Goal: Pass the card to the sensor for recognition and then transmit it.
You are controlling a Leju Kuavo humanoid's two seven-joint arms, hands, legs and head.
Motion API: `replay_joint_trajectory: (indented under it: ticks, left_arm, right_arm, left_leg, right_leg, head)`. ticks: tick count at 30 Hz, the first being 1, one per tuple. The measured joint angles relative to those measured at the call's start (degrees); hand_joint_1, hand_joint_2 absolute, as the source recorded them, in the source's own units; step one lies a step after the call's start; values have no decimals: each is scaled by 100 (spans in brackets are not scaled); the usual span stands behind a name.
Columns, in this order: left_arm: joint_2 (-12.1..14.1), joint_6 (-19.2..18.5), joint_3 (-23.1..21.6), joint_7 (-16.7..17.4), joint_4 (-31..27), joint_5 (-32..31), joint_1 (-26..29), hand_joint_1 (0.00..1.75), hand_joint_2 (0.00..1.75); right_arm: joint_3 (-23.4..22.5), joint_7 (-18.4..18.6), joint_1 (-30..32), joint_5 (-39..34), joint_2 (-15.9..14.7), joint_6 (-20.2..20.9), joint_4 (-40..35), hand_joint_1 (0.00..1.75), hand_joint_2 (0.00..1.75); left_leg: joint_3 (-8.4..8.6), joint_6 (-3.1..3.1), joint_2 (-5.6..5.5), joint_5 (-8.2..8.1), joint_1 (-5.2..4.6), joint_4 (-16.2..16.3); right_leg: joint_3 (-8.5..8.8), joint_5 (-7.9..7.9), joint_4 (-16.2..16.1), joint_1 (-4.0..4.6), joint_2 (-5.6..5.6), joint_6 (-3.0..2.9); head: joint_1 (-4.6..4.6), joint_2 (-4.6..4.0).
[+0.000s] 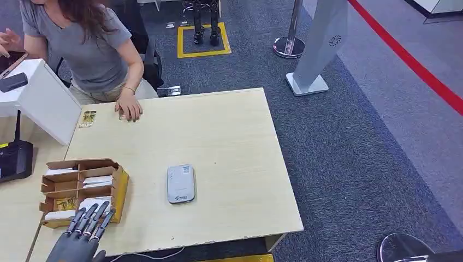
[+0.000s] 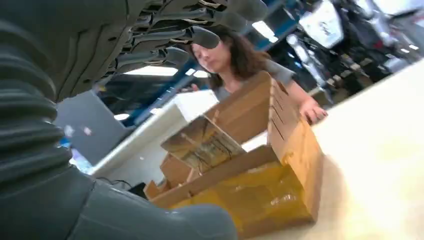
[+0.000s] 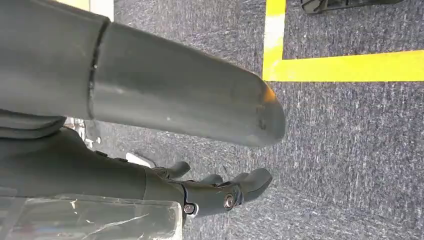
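A cardboard card box [image 1: 82, 188] with several compartments stands at the table's front left; white and yellow cards [image 1: 97, 180] lie in it. My left hand [image 1: 82, 234] hovers at the box's near edge, fingers spread and pointing at it, holding nothing. The left wrist view shows the box [image 2: 250, 170] close ahead of my fingers [image 2: 200, 35]. The grey card sensor [image 1: 180, 183] lies flat near the table's middle. My right hand [image 3: 215, 192] hangs over the carpet, fingers loosely apart, empty.
A person [image 1: 93, 49] sits at the table's far left, one hand [image 1: 129, 109] resting on the table near a loose yellow card [image 1: 87, 118]. A white box [image 1: 38, 98] and a black device [image 1: 13, 158] stand to the left. Grey carpet with yellow floor marking [image 1: 202, 41] lies beyond.
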Motion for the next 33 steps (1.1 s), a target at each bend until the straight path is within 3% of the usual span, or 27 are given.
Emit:
replay_joint_trajectory:
  ticks: [9,11,14,15,22,33]
  left_arm:
    - [-228,149,-118,294,134,-285,60,0,175]
    - [-258,313,-125,640,142,-534,72,0,175]
    - [-164,505,-384,1545,153,-614,-107,0,175]
    - [-142,510,-449,1645,155,-623,-147,0,175]
    - [-129,564,-499,1727,230,-645,-140,0,175]
    - [-140,610,-103,1730,260,-643,67,0,175]
  right_arm:
    - [-59,7,0,18,-9,-7,-4,0,175]
    - [-72,7,0,44,-13,-15,-4,0,175]
    - [-81,7,-10,94,-15,-44,-4,0,175]
    - [-81,7,-21,123,-15,-55,-4,0,175]
    - [-81,37,-28,188,-15,-74,-4,0,175]
    - [-83,118,-21,240,-15,-74,-4,0,175]
  left_leg:
    - [1,0,0,0,1,0]
    - [1,0,0,0,1,0]
    - [0,0,-5,1,2,0]
    - [2,0,-4,1,2,0]
    - [3,0,-3,0,1,0]
    - [3,0,-2,0,1,0]
  right_leg:
    - [0,0,0,0,-1,0]
    - [0,0,0,0,-1,0]
    - [3,0,0,0,-12,0]
    - [3,0,0,0,-11,0]
    - [3,0,0,0,-7,0]
    - [3,0,0,0,-7,0]
  head:
    - [2,0]
    - [0,0]
    - [4,0]
    - [-2,-2]
    - [2,0]
    - [0,-2]
